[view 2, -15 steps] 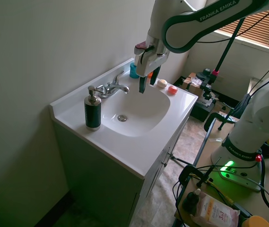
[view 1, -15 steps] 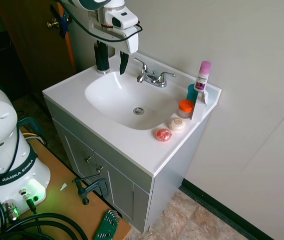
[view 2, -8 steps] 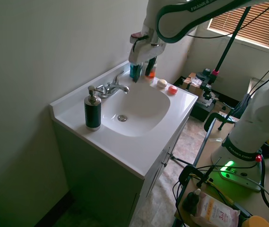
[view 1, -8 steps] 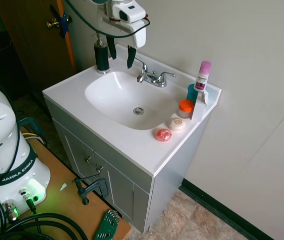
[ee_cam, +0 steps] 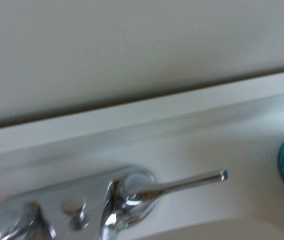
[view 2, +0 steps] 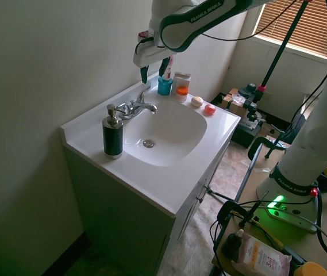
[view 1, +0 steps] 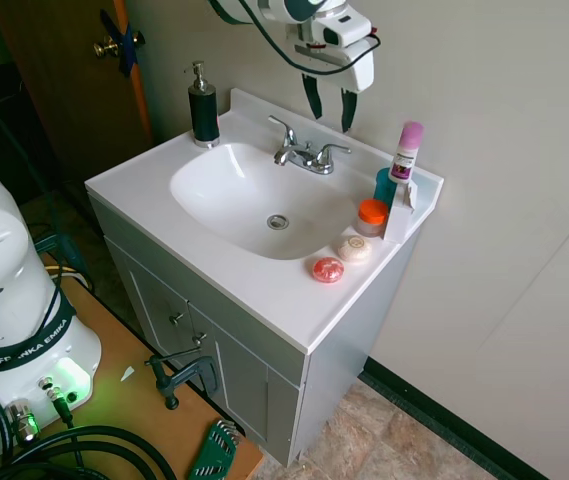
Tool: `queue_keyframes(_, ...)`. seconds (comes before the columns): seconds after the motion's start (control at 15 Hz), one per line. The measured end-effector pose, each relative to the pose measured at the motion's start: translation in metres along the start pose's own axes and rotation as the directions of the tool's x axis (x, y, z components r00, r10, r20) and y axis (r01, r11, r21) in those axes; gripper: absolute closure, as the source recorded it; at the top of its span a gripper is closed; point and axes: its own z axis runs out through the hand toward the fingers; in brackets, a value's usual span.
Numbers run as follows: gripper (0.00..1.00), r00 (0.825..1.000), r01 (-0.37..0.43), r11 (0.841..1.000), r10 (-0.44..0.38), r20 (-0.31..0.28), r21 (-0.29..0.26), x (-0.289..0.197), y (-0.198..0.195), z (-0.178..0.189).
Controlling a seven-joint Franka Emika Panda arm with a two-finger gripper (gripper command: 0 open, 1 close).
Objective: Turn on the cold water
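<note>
1. The gripper (view 1: 331, 108), fingers spread and holding nothing, is hanging above the rear of the counter (view 1: 264, 290), over one lever handle (ee_cam: 181, 183) of the single faucet (view 1: 301, 153).
2. No water is showing at the spout; the basin (view 1: 234, 200) is lying empty.
3. One black pump bottle (view 1: 202, 107), two round soaps (view 1: 341, 259) are standing by.
4. Only the wrist view is showing the handle close up.

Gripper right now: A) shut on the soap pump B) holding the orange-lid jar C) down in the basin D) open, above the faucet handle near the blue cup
D: the gripper hangs open and empty above the faucet handle on the blue cup side, touching nothing.
</note>
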Motion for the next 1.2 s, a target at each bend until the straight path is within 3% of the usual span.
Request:
queue_keyframes(0.27,0.00,0.999,-0.027,0.999,0.027,-0.034,-0.017,0.033,-0.005,0.034)
queue_keyframes(0.67,0.00,0.999,-0.017,0.999,0.015,-0.040,-0.045,0.034,-0.013,0.066)
queue_keyframes(0.93,0.00,0.999,-0.020,0.997,0.019,-0.026,-0.069,0.029,0.001,0.082)
queue_keyframes(1.2,0.00,0.999,-0.018,0.995,0.022,0.029,-0.103,-0.001,0.041,0.083)
